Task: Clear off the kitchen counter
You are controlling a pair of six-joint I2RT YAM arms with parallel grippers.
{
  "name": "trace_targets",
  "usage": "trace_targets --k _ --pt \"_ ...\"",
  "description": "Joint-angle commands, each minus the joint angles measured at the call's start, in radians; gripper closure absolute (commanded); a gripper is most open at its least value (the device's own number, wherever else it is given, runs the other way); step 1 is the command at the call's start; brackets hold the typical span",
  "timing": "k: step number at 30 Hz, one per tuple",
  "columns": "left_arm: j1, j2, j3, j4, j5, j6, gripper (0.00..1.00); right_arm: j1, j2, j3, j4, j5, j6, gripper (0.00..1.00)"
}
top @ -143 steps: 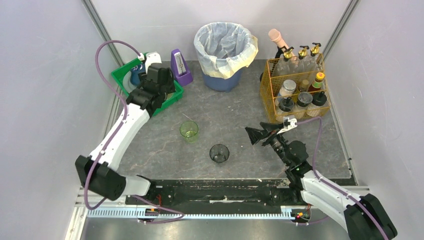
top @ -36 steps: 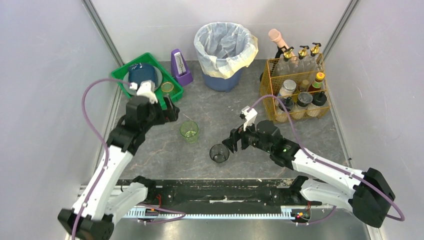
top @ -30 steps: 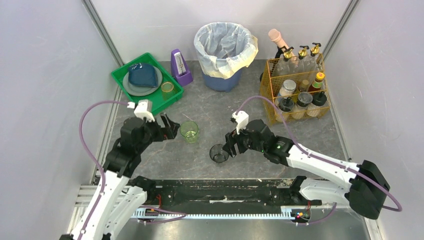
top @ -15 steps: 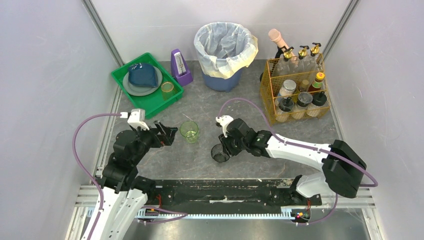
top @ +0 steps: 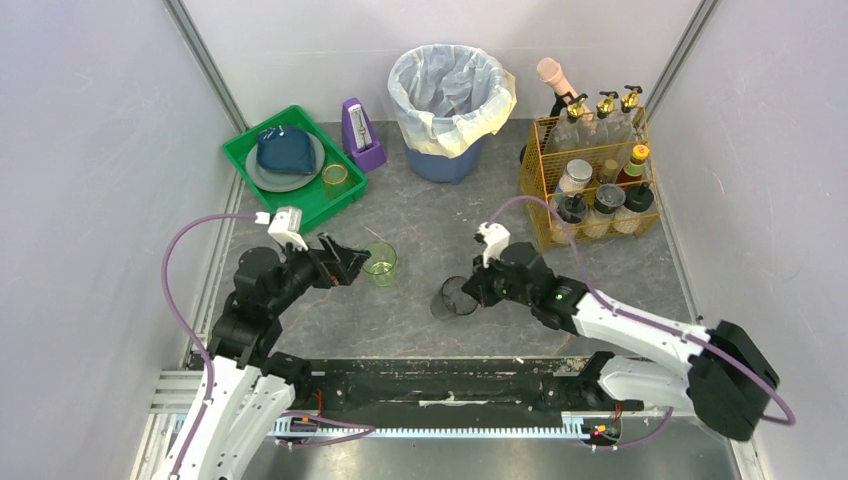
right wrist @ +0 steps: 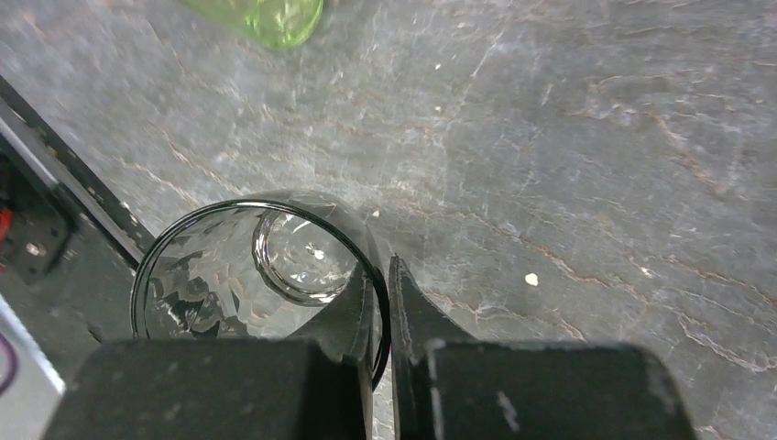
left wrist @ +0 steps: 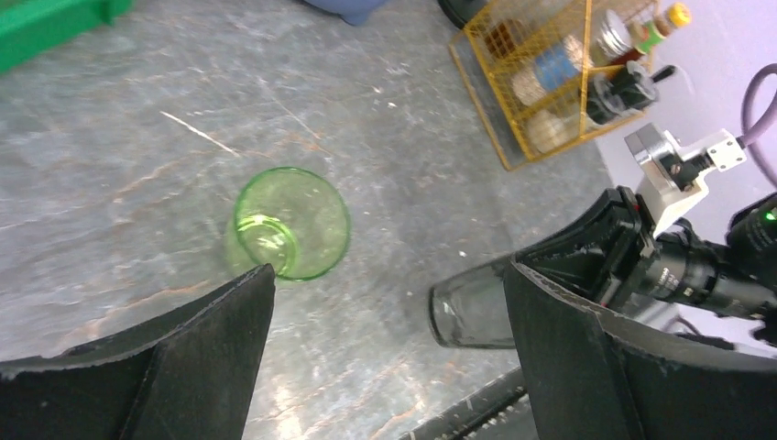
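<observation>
On the dark marbled kitchen counter (top: 420, 220) a green see-through cup (top: 380, 262) (left wrist: 291, 223) stands upright. My left gripper (top: 352, 262) (left wrist: 389, 275) hovers just left of it, open wide with nothing between its fingers. A dark smoky glass (top: 452, 297) (right wrist: 229, 275) (left wrist: 467, 312) is tilted to the right. My right gripper (top: 478, 290) (right wrist: 383, 275) is shut on its rim, one finger inside the glass and one outside. The green cup (right wrist: 266, 18) shows at the top edge of the right wrist view.
A green tray (top: 340, 198) at the back left holds a blue bowl on a grey plate and a small amber cup. Behind stand a purple metronome (top: 360, 135), a lined bin (top: 450, 100) and a wire basket of bottles (top: 590, 175). A black rail (top: 430, 380) borders the near edge.
My right gripper has closed on the dark glass's rim and drawn it a little to the right, tipping it. My left gripper has edged closer to the green cup, still open.
</observation>
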Motion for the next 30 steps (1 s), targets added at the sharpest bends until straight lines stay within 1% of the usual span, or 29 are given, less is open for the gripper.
trace_targets --k 1,5,9,14,19,30 --pt "0.005 0.071 -0.009 0.196 0.176 -0.145 0.0 -0.075 -0.148 -0.102 0.281 -0.092 0.12 1.0" --pt "-0.023 0.099 -0.063 0.391 0.231 -0.281 0.0 -0.148 -0.268 -0.221 0.5 -0.163 0.228 1.0" --pt "-0.114 0.15 -0.088 0.542 0.216 -0.346 0.0 -0.207 -0.336 -0.325 0.731 -0.208 0.335 1.0" --pt "-0.264 0.225 -0.146 0.788 0.145 -0.422 0.0 -0.246 -0.33 -0.391 1.009 -0.272 0.468 1.0" --pt "-0.352 0.308 -0.156 0.936 0.122 -0.448 0.0 -0.263 -0.254 -0.394 1.22 -0.339 0.572 1.0" --pt "-0.486 0.432 -0.157 1.109 0.111 -0.476 0.0 -0.263 -0.164 -0.346 1.34 -0.395 0.606 1.0"
